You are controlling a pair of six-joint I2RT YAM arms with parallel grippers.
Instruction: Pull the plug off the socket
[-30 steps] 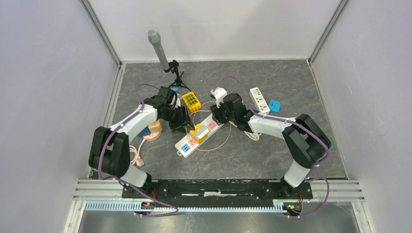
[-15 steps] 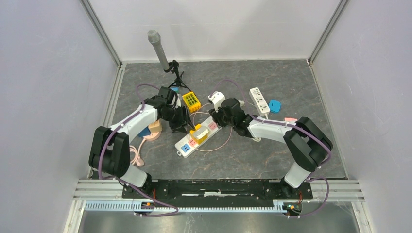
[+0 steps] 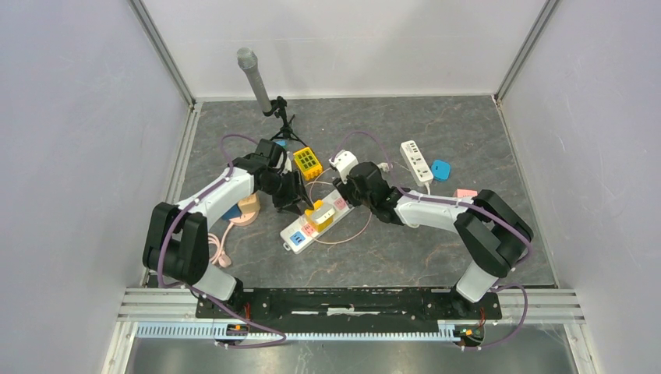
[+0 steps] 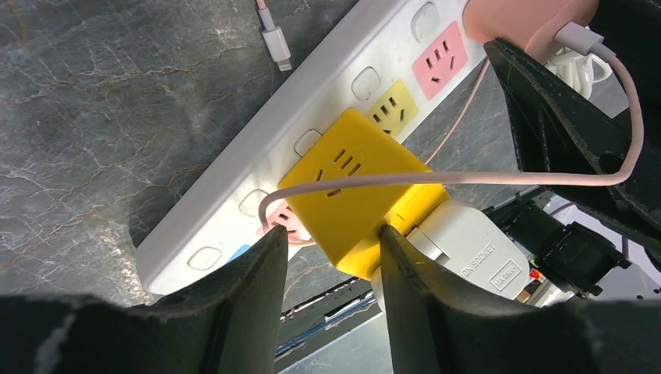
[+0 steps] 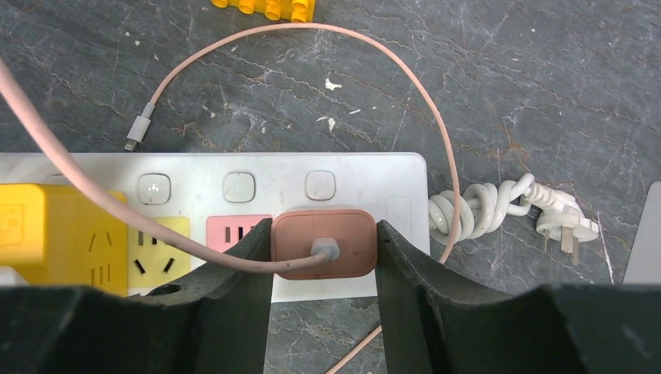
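A white power strip (image 3: 298, 234) lies on the grey floor, also in the right wrist view (image 5: 355, 167) and the left wrist view (image 4: 234, 179). A pink plug (image 5: 324, 243) with a pink cable sits in its end socket. My right gripper (image 5: 324, 234) (image 3: 348, 192) has both fingers pressed on the plug's sides. A yellow cube adapter (image 4: 358, 187) (image 3: 319, 216) with a white adapter (image 4: 471, 249) on its side is plugged mid-strip. My left gripper (image 4: 327, 234) (image 3: 294, 198) is closed on the cube's near corner.
A yellow block (image 3: 307, 162) lies behind the strip. A second white strip (image 3: 415, 160) and a blue piece (image 3: 440, 169) lie at the back right. A microphone stand (image 3: 253, 74) is at the back. A coiled white cord with plug (image 5: 499, 206) lies right of the strip.
My right gripper has barely moved and still sits over the pink plug. The left arm has barely moved.
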